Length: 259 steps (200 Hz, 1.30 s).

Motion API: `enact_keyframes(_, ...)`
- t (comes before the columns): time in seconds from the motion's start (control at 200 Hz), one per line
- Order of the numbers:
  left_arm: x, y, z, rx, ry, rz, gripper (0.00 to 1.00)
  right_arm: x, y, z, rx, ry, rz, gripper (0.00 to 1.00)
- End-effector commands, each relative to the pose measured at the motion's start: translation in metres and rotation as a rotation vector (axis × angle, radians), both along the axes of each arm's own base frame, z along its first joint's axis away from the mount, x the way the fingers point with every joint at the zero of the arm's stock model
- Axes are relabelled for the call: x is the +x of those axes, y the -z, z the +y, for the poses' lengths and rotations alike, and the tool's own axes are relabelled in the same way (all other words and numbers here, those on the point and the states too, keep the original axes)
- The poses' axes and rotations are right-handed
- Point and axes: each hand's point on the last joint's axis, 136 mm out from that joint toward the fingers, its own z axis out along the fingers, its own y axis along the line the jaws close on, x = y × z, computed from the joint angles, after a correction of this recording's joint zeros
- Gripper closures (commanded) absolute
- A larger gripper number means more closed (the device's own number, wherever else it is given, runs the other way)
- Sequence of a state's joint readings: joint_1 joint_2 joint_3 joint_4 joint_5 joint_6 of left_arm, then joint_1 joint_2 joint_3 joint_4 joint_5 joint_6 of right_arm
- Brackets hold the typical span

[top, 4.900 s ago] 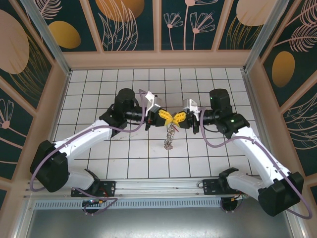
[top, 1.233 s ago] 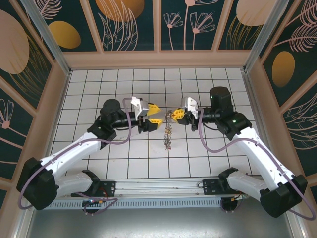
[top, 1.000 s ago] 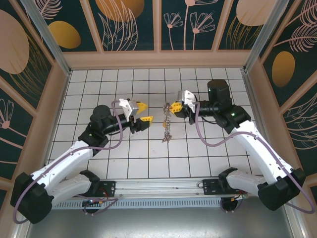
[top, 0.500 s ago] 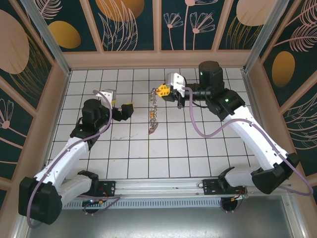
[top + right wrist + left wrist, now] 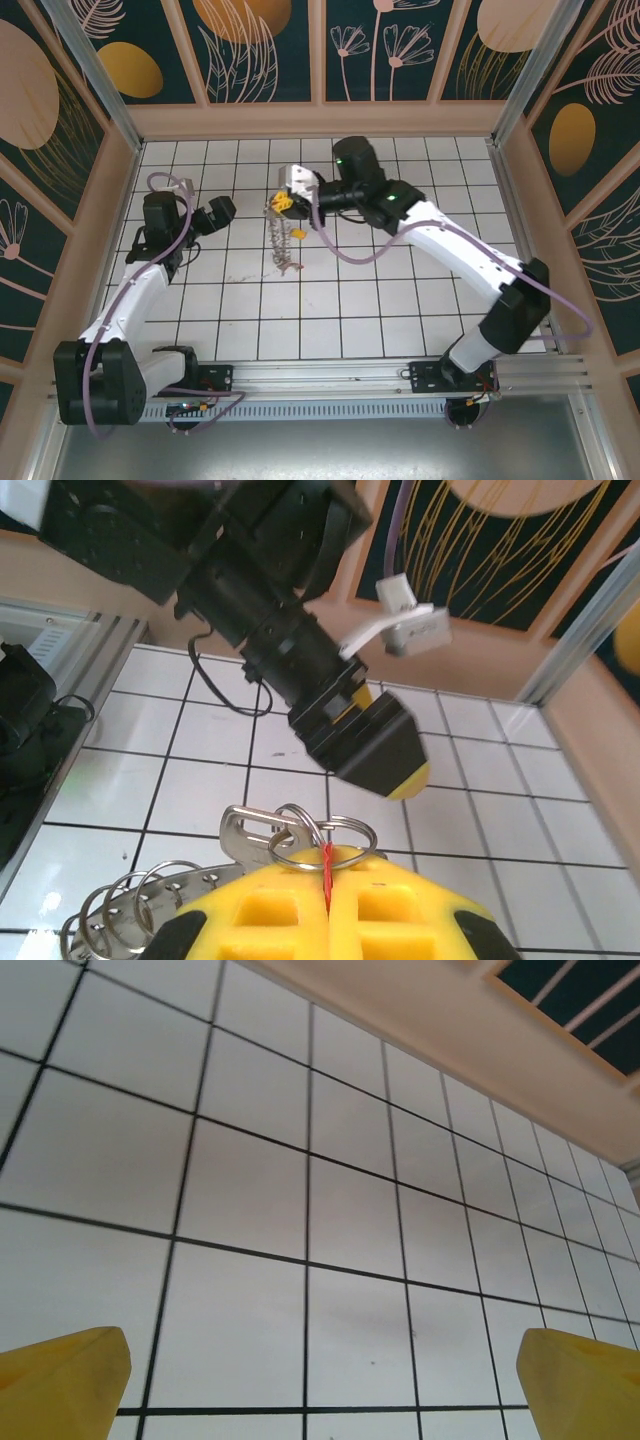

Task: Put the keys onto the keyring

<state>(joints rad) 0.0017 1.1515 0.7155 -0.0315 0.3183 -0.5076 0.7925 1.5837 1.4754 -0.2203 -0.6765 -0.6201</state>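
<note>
Keyring (image 5: 284, 238), top view: hangs from right gripper (image 5: 284, 203) above the tiled table (image 5: 400, 320); left gripper (image 5: 218, 212) well apart. Left wrist view: yellow fingers (image 5: 62, 1385) spread wide, holding nothing. Right wrist view: pressed together, pinching the keyring's loops; silvery key (image 5: 248, 830) already threaded. Probably near completion; further keys not discernible.
</note>
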Motion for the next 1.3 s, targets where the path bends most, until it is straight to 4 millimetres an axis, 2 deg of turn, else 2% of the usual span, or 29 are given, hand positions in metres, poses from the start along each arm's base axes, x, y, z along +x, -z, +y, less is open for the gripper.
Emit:
enact_keyframes(0.0, 0.001, -0.002, 0.013, -0.062, -0.060, 0.049, 0.01, 0.013, -0.021, 0.033, 0.110, 0.012, -0.014, 1.00)
enact_keyframes(0.12, 0.001, -0.008, 0.033, -0.064, -0.141, 0.038, 0.01, 0.021, -0.010, 0.067, 0.136, -0.006, 0.027, 1.00)
enact_keyframes(0.23, 0.001, -0.015, 0.046, -0.044, -0.189, 0.023, 0.01, 0.030, -0.008, 0.088, 0.190, -0.009, 0.070, 1.00)
enact_keyframes(0.315, 0.001, -0.016, 0.047, -0.025, -0.180, 0.027, 0.01, 0.037, -0.002, 0.094, 0.210, 0.000, 0.093, 1.00)
enact_keyframes(0.425, 0.001, -0.010, 0.048, -0.021, -0.184, 0.046, 0.01, 0.043, 0.028, 0.089, 0.163, 0.016, 0.132, 1.00)
enact_keyframes(0.536, -0.002, 0.000, 0.050, -0.026, -0.206, 0.059, 0.01, 0.044, 0.071, 0.064, 0.098, 0.044, 0.183, 1.00)
enact_keyframes(0.671, -0.003, 0.009, 0.048, -0.050, -0.206, 0.067, 0.01, 0.034, 0.122, 0.028, -0.008, 0.094, 0.220, 1.00)
enact_keyframes(0.856, 0.000, 0.012, 0.040, -0.112, -0.187, 0.076, 0.01, 0.024, 0.161, -0.029, -0.153, 0.178, 0.259, 1.00)
enact_keyframes(1.066, -0.007, 0.015, 0.045, -0.078, -0.202, 0.052, 0.01, 0.002, 0.216, -0.114, -0.451, 0.137, 0.254, 0.99)
enact_keyframes(1.291, -0.016, 0.026, 0.045, -0.102, -0.221, 0.068, 0.01, -0.018, 0.266, -0.159, -0.699, 0.111, 0.259, 0.91)
